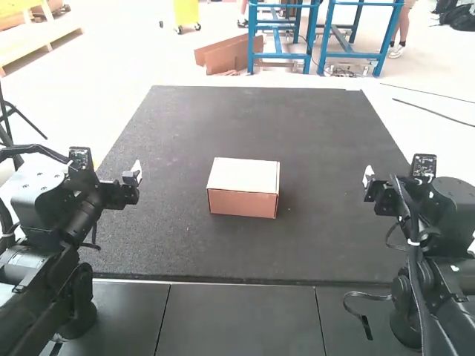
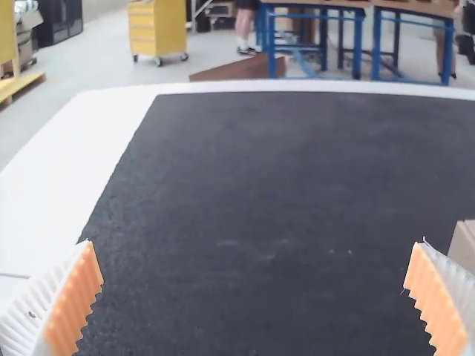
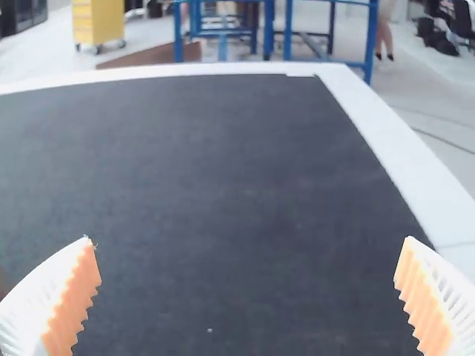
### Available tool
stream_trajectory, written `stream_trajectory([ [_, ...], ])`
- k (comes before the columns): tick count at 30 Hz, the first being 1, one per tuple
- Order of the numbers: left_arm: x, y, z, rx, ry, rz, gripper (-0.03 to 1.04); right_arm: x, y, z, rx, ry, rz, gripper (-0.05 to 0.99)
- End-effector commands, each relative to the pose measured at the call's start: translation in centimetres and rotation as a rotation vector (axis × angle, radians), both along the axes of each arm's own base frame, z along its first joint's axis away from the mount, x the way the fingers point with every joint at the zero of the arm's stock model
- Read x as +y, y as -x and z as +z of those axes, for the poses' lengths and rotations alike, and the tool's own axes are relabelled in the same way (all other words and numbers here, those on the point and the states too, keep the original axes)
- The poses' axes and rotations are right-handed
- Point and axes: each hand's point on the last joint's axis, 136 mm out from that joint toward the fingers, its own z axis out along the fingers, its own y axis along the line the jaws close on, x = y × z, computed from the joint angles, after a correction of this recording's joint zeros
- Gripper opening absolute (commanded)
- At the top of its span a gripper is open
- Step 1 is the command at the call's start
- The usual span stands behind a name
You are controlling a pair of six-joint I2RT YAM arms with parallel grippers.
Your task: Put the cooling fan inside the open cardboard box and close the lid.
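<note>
A small cardboard box (image 1: 243,187) sits near the middle of the black mat (image 1: 245,133) with its lid down flat. A corner of the box (image 2: 464,245) shows in the left wrist view. My left gripper (image 1: 134,178) hovers over the mat's left edge, well left of the box, open with nothing between its orange pads (image 2: 73,300). My right gripper (image 1: 368,182) hovers near the mat's right edge, well right of the box, also open and empty, with its orange pads (image 3: 73,295) wide apart. I see no cooling fan on the mat.
The mat covers most of the table, with white table border (image 1: 415,111) around it. Bare mat lies on all sides of the box. Both arm bases stand at the near corners.
</note>
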Motion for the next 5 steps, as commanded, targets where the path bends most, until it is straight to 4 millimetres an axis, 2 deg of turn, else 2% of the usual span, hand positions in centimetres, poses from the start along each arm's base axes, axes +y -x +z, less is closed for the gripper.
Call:
stream_trajectory([
  [1, 0.47, 0.02, -0.02, -0.009, 0.009, 0.021, 0.96, -0.46, 0.06, -0.13, 0.0, -0.008, -0.019, 0.91],
  [5, 0.47, 0.01, -0.06, -0.007, 0.007, 0.021, 0.97, -0.38, 0.05, 0.06, -0.007, -0.01, -0.014, 0.91],
])
